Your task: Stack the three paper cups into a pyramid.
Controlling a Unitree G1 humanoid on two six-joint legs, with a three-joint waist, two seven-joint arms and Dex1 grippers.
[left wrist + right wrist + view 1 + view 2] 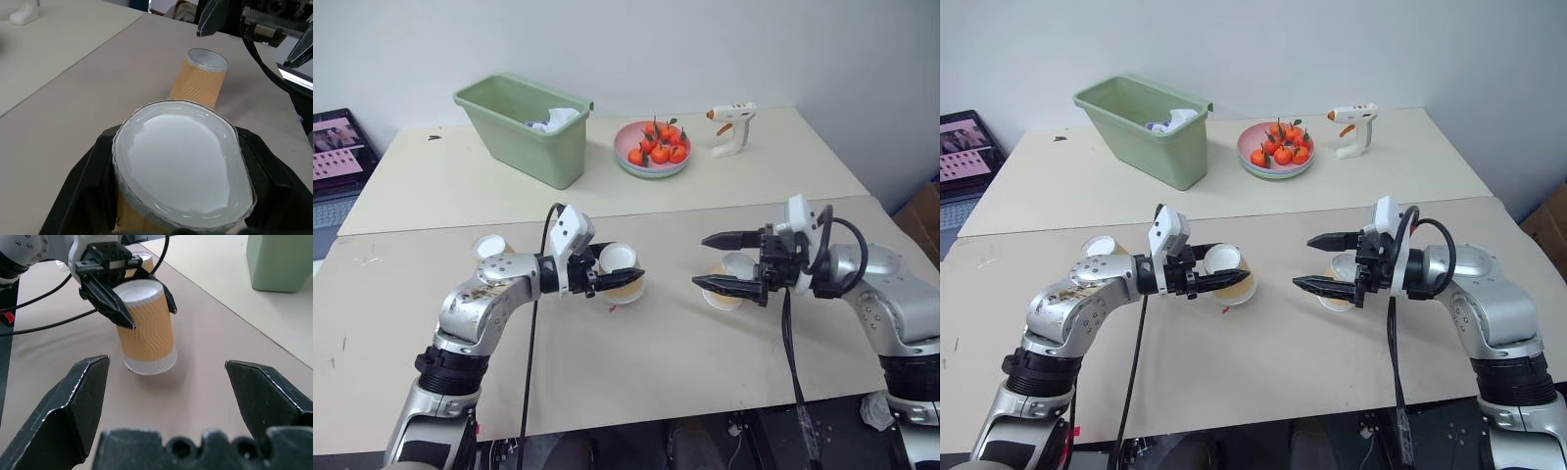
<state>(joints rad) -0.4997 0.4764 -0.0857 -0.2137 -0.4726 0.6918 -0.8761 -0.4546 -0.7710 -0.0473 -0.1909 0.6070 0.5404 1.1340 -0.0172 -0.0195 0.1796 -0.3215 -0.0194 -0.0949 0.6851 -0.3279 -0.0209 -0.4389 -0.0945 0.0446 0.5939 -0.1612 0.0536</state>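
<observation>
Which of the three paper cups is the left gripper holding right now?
The middle cup, upside down, clamped by the left gripper. The cup on the robot's left and the one behind the open right gripper, stand free.

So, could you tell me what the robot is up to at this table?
It is building a pyramid from three paper cups. The left gripper is shut on one upturned cup near its white base. The right gripper is open and holds nothing, with a second cup on the table beside it. The third cup stands behind the left arm. Nothing is stacked yet.
</observation>
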